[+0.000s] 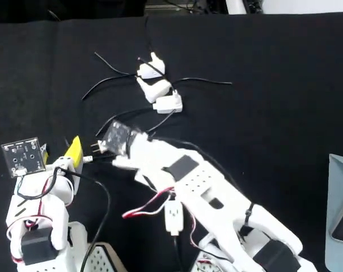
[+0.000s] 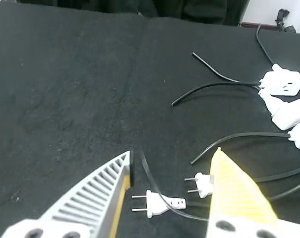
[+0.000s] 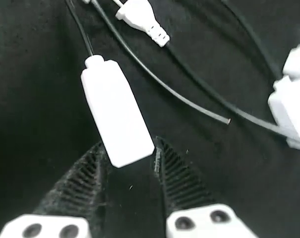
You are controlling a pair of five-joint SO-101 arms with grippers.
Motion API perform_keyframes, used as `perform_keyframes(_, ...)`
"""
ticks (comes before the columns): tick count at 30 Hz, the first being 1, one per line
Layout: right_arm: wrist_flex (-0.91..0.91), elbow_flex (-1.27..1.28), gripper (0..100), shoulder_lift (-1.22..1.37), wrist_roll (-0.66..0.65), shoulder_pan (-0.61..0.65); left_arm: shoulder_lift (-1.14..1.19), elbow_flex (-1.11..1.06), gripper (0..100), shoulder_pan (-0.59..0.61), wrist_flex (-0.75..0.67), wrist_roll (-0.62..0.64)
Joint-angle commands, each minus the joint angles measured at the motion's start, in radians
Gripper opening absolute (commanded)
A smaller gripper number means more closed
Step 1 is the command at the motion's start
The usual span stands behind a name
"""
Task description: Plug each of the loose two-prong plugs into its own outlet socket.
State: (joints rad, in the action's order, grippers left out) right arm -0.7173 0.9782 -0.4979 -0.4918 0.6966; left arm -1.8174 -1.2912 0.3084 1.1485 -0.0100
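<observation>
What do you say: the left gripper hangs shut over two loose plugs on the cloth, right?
Not quite. The left gripper is open, not shut: the left wrist view shows its fingers spread apart over the two plugs on the cloth.

Left arm (image 1: pixel 41 209) and right arm (image 1: pixel 216 198) are white plastic, with black motors and red-white wires; one left finger (image 2: pixel 236 193) is yellow.

No legible text, no labels, brands or numbers, no signs, nothing readable anywhere
</observation>
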Motion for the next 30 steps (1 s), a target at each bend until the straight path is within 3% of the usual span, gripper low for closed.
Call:
perform_keyframes(1, 0.216, 0.074, 1.5, -0.035, -0.126, 0.006, 0.009, 0.064, 26, 0.002, -0.020, -0.020)
perform_keyframes(4, 0.334, 0.113, 6.5, -0.035, -0.149, 0.009, 0.009, 0.062, 26, 0.002, 0.000, -0.040)
perform_keyframes(11, 0.315, 0.111, 40.1, -0.038, -0.103, -0.011, 0.009, 0.082, 26, 0.002, 0.020, -0.046)
perform_keyframes(15, 0.290, 0.084, 32.4, -0.036, -0.037, -0.011, 0.009, 0.074, 26, 0.004, 0.020, -0.044)
perform_keyframes(22, 0.333, -0.013, 2.1, -0.028, 0.342, 0.008, 0.009, 0.074, 26, 0.008, 0.021, -0.028)
perform_keyframes(30, 0.419, -0.122, 2.5, 0.260, 0.528, 0.094, 0.008, 0.074, 26, 0.013, 0.037, -0.005)
